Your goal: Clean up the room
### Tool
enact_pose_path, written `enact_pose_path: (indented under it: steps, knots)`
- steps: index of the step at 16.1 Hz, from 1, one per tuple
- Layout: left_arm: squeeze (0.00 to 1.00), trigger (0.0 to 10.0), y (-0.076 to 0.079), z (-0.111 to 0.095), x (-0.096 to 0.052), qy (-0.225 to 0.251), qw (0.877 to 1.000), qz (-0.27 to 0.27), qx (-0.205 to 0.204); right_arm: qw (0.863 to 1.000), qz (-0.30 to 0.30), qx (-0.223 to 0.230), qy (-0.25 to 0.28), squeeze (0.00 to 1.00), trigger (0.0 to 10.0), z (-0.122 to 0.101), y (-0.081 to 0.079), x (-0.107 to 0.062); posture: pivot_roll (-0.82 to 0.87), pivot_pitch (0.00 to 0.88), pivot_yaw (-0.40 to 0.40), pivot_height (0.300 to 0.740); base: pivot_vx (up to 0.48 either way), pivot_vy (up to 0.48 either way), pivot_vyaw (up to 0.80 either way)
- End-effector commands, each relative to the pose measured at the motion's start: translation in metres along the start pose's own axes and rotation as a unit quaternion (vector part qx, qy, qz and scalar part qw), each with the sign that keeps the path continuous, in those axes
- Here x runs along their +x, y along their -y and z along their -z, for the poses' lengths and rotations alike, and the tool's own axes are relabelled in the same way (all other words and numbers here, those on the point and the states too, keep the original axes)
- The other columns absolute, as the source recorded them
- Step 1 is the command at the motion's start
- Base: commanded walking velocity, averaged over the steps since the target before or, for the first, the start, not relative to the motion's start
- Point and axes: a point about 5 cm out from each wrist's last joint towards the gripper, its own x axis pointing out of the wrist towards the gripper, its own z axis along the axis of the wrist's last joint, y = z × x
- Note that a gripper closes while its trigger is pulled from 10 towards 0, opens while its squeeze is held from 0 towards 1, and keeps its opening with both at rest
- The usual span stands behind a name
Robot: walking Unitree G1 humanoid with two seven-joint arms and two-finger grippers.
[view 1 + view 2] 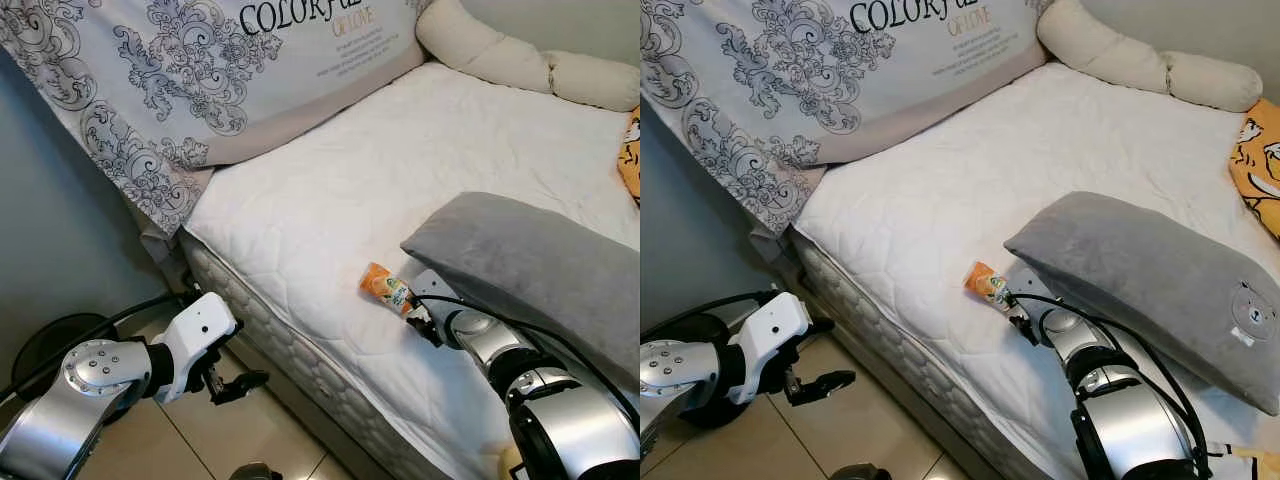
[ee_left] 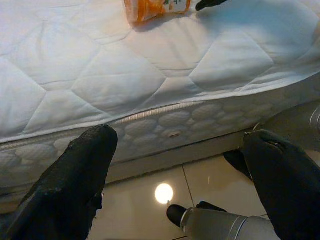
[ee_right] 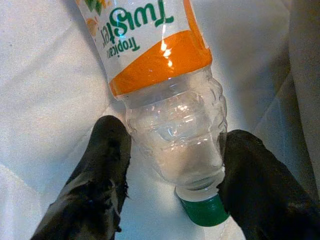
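Right gripper point(image 3: 172, 170): fingers apart, straddling the neck of the bottle point(image 3: 165, 95) lying on the mattress point(image 1: 330, 190) beside the grey pillow point(image 1: 540, 260) | right wrist view: green cap, orange label | left gripper point(image 1: 235, 380): fingers apart over tiled floor point(image 1: 210, 440).

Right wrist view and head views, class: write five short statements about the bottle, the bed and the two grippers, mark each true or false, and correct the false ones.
1. The bottle lies on its side on the white mattress. True.
2. Its cap is red. False: it is green.
3. The right gripper has a finger on each side of the bottle's neck. True.
4. The left gripper rests on the mattress. False: it hangs over the floor beside the bed.
5. The grey pillow lies on the floor. False: it lies on the bed.
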Motion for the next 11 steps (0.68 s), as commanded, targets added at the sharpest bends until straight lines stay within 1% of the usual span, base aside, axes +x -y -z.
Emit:
enact_pose_path:
  steps: [1, 2, 3, 5, 7, 8, 9, 10, 11]
  knots:
    - [0.0, 10.0, -0.0006, -0.0025, -0.0013, 0.001, 1.0, 0.002, 0.006, 0.999, -0.011, -0.003, -0.037, 1.0, 10.0, 0.0189, -0.0105, 0.0016, 0.23, 0.019, 0.035, 0.74, 0.0, 0.0, 0.0]
    - [0.0, 10.0, -0.0004, -0.0027, -0.0015, 0.001, 1.0, 0.003, 0.007, 0.999, -0.007, -0.004, -0.04, 1.0, 10.0, 0.0202, -0.011, 0.0017, 0.23, 0.02, 0.034, 0.74, 0.0, 0.0, 0.0]
    - [0.0, 10.0, -0.0002, -0.0029, -0.0018, 0.002, 1.0, 0.003, 0.007, 0.999, -0.001, 0.001, -0.04, 0.0, 10.0, 0.0209, -0.0109, 0.0018, 0.24, 0.02, 0.034, 0.74, 0.0, 0.0, 0.0]
    - [0.0, 10.0, 0.0003, -0.0025, -0.0034, 0.001, 1.0, 0.003, 0.006, 0.999, -0.006, 0.004, -0.043, 0.0, 10.0, 0.0221, -0.0133, 0.0021, 0.24, 0.024, 0.032, 0.74, 0.0, 0.0, 0.0]
    - [0.0, 10.0, 0.0008, -0.0024, -0.0039, 0.0, 1.0, 0.004, 0.006, 0.999, 0.004, 0.009, -0.044, 0.0, 10.0, 0.0246, -0.0133, 0.0022, 0.25, 0.027, 0.034, 0.74, 0.0, 0.0, 0.0]
    - [0.0, 10.0, 0.0021, -0.0027, -0.0047, 0.0, 1.0, 0.007, 0.005, 0.999, 0.004, 0.031, -0.042, 0.0, 10.0, 0.0253, -0.0143, 0.0023, 0.25, 0.038, 0.038, 0.74, 0.0, 0.0, 0.0]
    - [0.0, 10.0, 0.0038, -0.0025, -0.0052, -0.001, 1.0, 0.011, 0.004, 0.998, -0.001, 0.054, -0.039, 0.0, 6.1, 0.0257, -0.0163, 0.0026, 0.25, 0.043, 0.04, 0.74, 0.0, 0.0, 0.0]
    - [0.0, 10.0, 0.0049, -0.0019, -0.0057, -0.002, 1.0, 0.014, 0.004, 0.997, -0.004, 0.067, -0.036, 0.0, 2.2, 0.0257, -0.0174, 0.0028, 0.25, 0.045, 0.042, 0.74, 0.0, 0.0, 0.0]
    - [0.0, 10.0, 0.0056, -0.002, -0.0059, -0.001, 1.0, 0.016, 0.002, 0.996, -0.008, 0.08, -0.031, 0.0, 0.0, 0.0254, -0.0189, 0.003, 0.25, 0.045, 0.042, 0.74, 0.0, 0.0, 0.0]
